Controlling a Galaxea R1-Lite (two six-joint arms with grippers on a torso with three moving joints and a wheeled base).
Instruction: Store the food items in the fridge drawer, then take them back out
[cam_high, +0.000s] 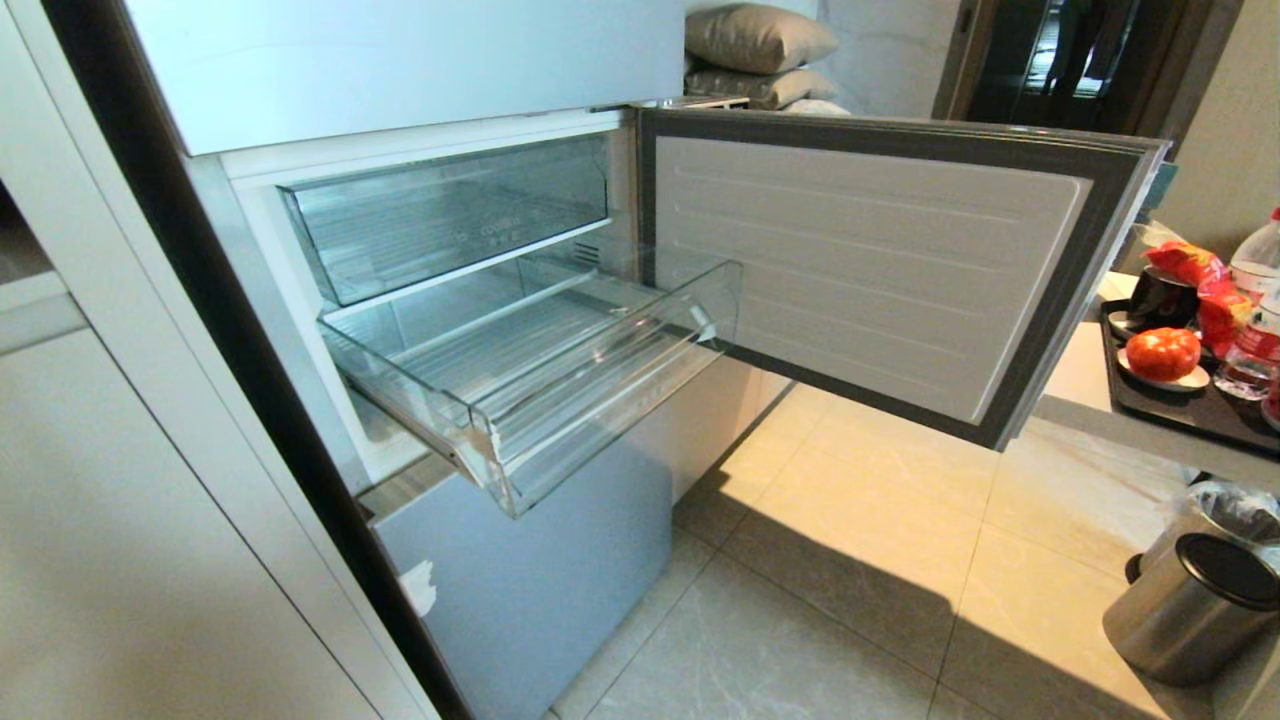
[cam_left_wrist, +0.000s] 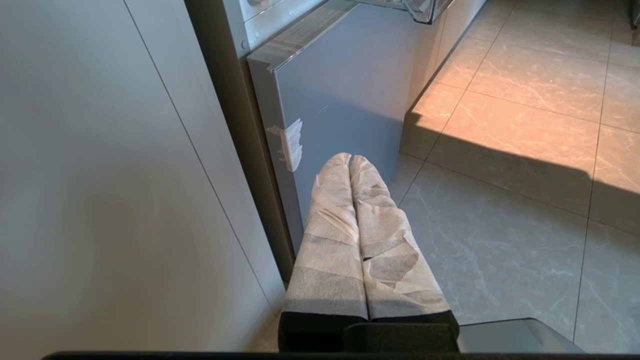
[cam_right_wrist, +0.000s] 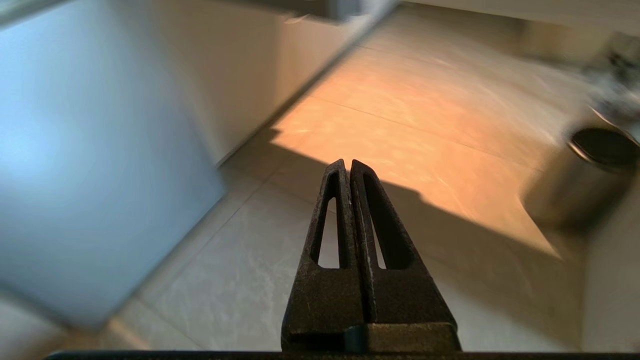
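Both grippers sit low near the floor, unseen from the head view. Left gripper (cam_left_wrist: 350, 159), fingers wrapped in white tape, pressed together, empty, pointing at the fridge (cam_left_wrist: 345, 95) bottom panel with a white tape bit (cam_left_wrist: 292, 145). Right gripper (cam_right_wrist: 348, 162), black fingers closed tight, nothing held, over floor tiles; bin (cam_right_wrist: 585, 175) at its 2 o'clock. Head view only: fridge drawer (cam_high: 560, 400) pulled out, nothing in it, door (cam_high: 880, 270) swung open; one tomato (cam_high: 1163, 352) on a saucer on the black tray (cam_high: 1180, 405), 3 o'clock. Upper bin (cam_high: 450, 215) lettering unreadable.

pale blue-grey fridge (cam_high: 520, 590), clear ribbed fridge drawer (cam_high: 560, 400), glossy red-orange food item (cam_high: 1163, 353), black tray (cam_high: 1180, 410)
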